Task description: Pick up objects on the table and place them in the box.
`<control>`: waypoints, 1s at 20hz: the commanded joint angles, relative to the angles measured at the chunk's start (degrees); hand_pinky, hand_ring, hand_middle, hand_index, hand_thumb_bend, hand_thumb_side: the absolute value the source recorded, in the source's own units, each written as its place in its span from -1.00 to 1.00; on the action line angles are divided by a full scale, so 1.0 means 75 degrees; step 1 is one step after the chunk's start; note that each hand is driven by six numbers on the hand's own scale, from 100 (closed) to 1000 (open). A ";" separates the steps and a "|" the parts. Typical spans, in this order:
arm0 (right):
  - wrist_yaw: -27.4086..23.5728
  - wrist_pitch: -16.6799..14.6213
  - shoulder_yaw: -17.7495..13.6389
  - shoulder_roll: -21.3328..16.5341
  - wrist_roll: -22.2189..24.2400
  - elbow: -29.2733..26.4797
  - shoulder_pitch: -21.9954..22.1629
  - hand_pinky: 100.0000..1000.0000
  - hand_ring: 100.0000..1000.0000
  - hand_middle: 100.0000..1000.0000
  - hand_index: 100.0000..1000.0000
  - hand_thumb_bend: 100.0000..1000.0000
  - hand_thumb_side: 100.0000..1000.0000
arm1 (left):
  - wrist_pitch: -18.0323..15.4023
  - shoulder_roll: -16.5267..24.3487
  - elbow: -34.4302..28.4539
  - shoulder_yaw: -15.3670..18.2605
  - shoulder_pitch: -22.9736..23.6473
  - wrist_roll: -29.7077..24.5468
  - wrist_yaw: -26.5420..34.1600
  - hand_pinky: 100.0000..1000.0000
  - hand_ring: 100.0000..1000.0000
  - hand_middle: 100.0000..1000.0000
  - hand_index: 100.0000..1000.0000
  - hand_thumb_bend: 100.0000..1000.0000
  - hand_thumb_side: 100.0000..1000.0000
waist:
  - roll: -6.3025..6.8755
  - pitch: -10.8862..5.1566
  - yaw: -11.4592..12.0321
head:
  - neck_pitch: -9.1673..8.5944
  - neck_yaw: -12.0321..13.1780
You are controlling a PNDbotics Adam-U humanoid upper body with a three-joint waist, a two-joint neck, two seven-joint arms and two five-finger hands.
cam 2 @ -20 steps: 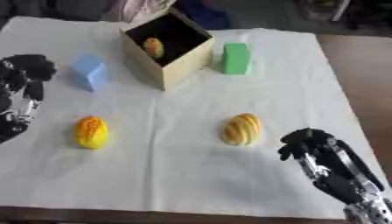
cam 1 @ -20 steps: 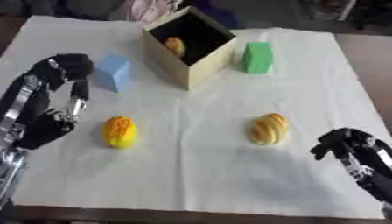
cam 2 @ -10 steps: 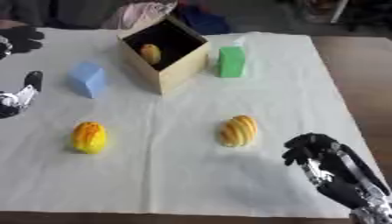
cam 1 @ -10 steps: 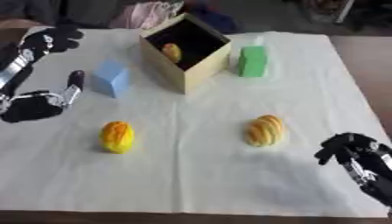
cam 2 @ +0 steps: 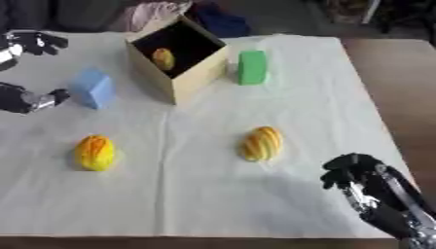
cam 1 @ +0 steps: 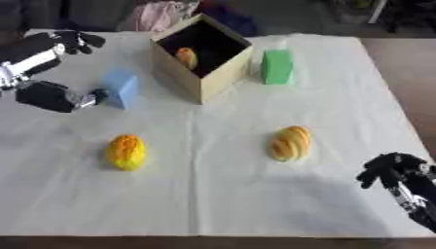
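Swinging across at a steady height, the left hand (cam 1: 75, 40) is now hovering beyond the blue block (cam 1: 121, 88), fingers curled around nothing. At five o'clock the right hand (cam 2: 354, 172) is idling, curled and holding nothing. One orange object (cam 1: 187, 57) is sitting inside the box (cam 1: 203, 57); the blue block, green block (cam 1: 277, 67), yellow-orange fruit (cam 1: 126, 151) and striped fruit (cam 1: 291, 143) are waiting on the surface (cam 1: 213, 194)

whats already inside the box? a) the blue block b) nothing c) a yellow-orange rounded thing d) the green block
c: a yellow-orange rounded thing shows inside the open box, while the green block and blue block stand outside it on the table.
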 commanded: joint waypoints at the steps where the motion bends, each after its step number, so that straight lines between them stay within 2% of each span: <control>1: -0.0069 -0.0017 0.0021 -0.0146 0.0059 -0.0051 -0.0080 0.15 -0.15 -0.22 0.21 -1.00 -0.04 | -0.0378 0.0483 0.0478 0.0057 -0.0334 -0.0410 -0.0413 0.76 0.73 0.75 1.00 -0.31 -0.20 | -0.0060 -0.0176 -0.0022 | -0.0057 0.0096; 2: -0.0076 -0.0017 0.0024 -0.0144 0.0067 -0.0049 -0.0077 0.15 -0.15 -0.22 0.21 -1.00 -0.04 | -0.0509 0.0416 0.0642 0.0065 -0.0459 -0.0541 -0.0544 0.76 0.73 0.75 1.00 -0.21 -0.17 | -0.0067 -0.0178 -0.0031 | -0.0064 0.0103; 6: -0.0085 -0.0021 0.0015 -0.0141 0.0068 -0.0042 -0.0061 0.15 -0.15 -0.22 0.21 -1.00 -0.03 | -0.1015 0.0136 0.1154 0.0130 -0.0829 -0.1059 -0.1062 0.76 0.74 0.75 1.00 -0.16 -0.13 | -0.0082 -0.0184 -0.0052 | -0.0079 0.0106; 10: -0.0085 -0.0024 0.0011 -0.0141 0.0062 -0.0036 -0.0043 0.15 -0.15 -0.22 0.21 -1.00 -0.03 | -0.1337 -0.0096 0.1438 0.0180 -0.1013 -0.1376 -0.1590 0.76 0.73 0.74 1.00 -0.13 -0.10 | -0.0089 -0.0182 -0.0087 | -0.0086 0.0124; 20: -0.0106 -0.0021 0.0024 -0.0113 0.0070 -0.0027 -0.0044 0.15 -0.15 -0.22 0.21 -1.00 -0.01 | -0.1764 -0.0741 0.2090 0.0025 -0.1203 -0.0952 -0.2961 0.76 0.74 0.74 1.00 -0.12 -0.10 | -0.0137 -0.0137 -0.0161 | -0.0121 0.0162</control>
